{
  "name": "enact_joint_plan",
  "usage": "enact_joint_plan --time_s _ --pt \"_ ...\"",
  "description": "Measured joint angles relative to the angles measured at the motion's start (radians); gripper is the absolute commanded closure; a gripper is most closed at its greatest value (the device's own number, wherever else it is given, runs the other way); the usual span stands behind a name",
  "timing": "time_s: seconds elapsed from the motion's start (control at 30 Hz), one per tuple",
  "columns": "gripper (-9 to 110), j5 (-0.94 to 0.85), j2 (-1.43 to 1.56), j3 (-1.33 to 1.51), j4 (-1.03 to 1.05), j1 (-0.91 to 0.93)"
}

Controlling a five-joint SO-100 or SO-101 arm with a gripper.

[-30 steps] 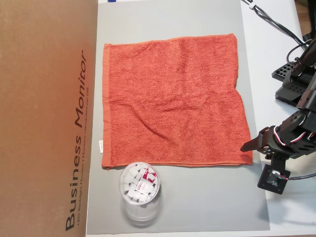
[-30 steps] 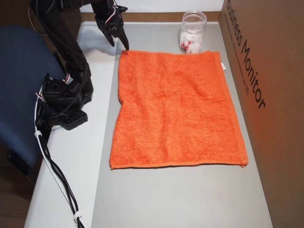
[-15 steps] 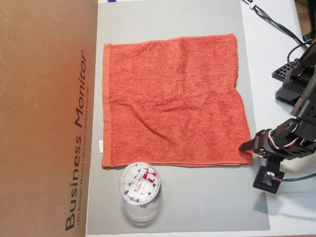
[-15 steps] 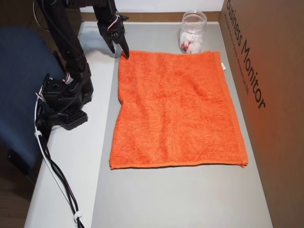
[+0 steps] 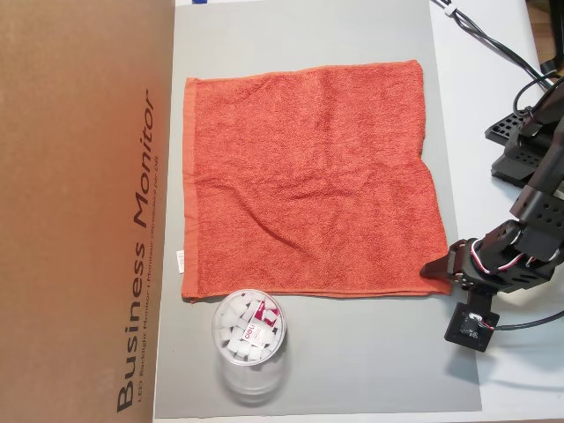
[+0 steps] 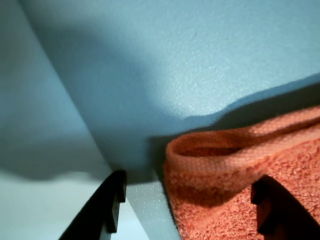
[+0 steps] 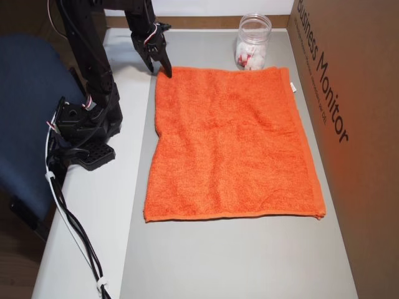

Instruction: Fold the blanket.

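The blanket (image 5: 308,176) is an orange-red terry towel lying flat and spread out on a grey mat (image 5: 370,361). A small white tag (image 5: 180,260) shows at one edge. My gripper (image 5: 438,269) is low over the blanket's lower-right corner in this overhead view. In the other overhead view the gripper (image 7: 163,68) is at the blanket's (image 7: 230,143) top-left corner. In the wrist view the gripper (image 6: 189,192) is open. Its two dark fingers (image 6: 111,202) straddle the blanket's hemmed corner (image 6: 235,165), which curls up slightly off the mat.
A clear plastic jar (image 5: 249,339) with white pieces inside stands just off the blanket's edge (image 7: 253,42). A large cardboard box (image 5: 79,176) borders the mat on the side away from the arm. The arm's base (image 7: 84,124) and cables sit on the white table beside the mat.
The gripper has lowered slightly onto the blanket's corner, its jaws now around it. The blanket and jar have not moved.
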Motion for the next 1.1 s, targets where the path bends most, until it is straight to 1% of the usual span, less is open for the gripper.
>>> enact_joint_plan --time_s 0.23,0.47,0.7,0.77,0.97,1.1 --pt "76 -0.006 -0.006 -0.002 -0.003 0.025" --pt "84 -0.006 -0.006 -0.003 -0.014 0.080" --pt "84 -0.006 -0.005 -0.003 -0.017 0.091" --pt "87 -0.006 -0.005 -0.003 -0.017 0.091" --pt "101 -0.006 -0.005 -0.003 -0.017 0.094" --pt "102 -0.006 -0.006 -0.003 -0.017 0.094"
